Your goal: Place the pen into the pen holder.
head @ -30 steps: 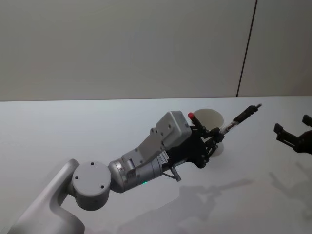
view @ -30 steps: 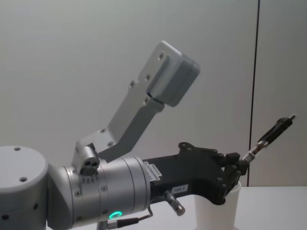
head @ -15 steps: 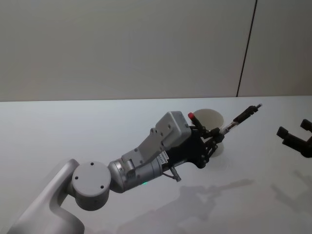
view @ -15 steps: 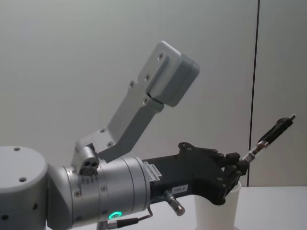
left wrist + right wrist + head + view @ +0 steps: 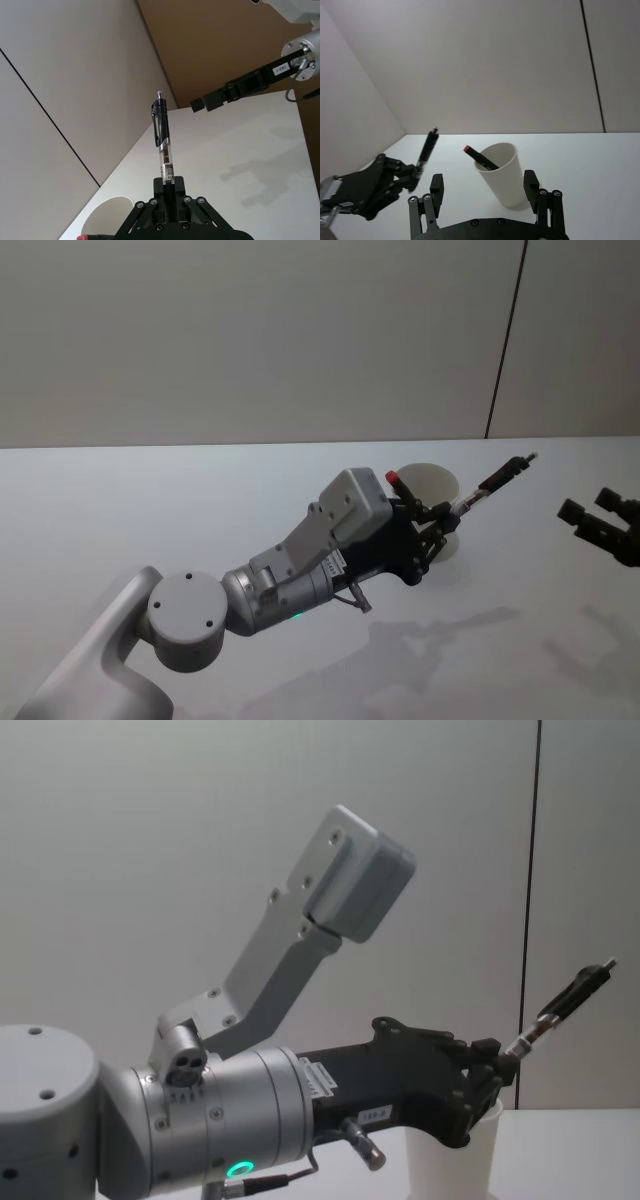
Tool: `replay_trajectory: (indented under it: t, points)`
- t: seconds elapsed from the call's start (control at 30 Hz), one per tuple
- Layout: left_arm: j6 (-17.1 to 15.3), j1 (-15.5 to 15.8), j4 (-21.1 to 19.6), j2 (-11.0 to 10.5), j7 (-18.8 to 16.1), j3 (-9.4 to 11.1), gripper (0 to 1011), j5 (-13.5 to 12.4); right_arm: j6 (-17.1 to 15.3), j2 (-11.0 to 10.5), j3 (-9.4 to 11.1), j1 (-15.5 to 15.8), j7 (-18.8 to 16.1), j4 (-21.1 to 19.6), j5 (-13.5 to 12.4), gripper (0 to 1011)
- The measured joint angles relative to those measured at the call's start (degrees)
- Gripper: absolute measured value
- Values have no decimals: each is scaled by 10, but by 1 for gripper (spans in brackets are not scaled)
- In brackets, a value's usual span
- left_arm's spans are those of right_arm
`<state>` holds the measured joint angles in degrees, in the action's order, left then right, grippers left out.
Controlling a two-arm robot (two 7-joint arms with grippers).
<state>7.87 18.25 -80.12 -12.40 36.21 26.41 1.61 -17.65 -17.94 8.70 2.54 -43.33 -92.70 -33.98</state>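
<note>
The near side of the pen holder (image 5: 432, 485) is covered by the left gripper (image 5: 440, 512) in the head view, and its base is cut off in the chest view. The lower end of the pen (image 5: 163, 140) is hidden between the clamped fingers. The right gripper (image 5: 603, 525) is cut by the right edge.

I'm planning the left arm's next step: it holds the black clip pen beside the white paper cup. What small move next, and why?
Probably hold the left gripper still so the open right gripper can come and take the black clip pen. The pen now slants up and away from the cup's rim, clamped at its lower end. A red-capped pen already leans inside.
</note>
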Motion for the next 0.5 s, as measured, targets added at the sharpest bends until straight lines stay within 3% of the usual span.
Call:
replay_trajectory:
  t: [0.3, 0.5]
  points:
    - [0, 0, 0, 0, 0, 0, 126, 0, -29, 6, -10, 8, -6, -17, -34, 1002]
    - [0, 0, 0, 0, 0, 0, 127, 0, -45, 15, -21, 13, 8, -31, -48, 1002]
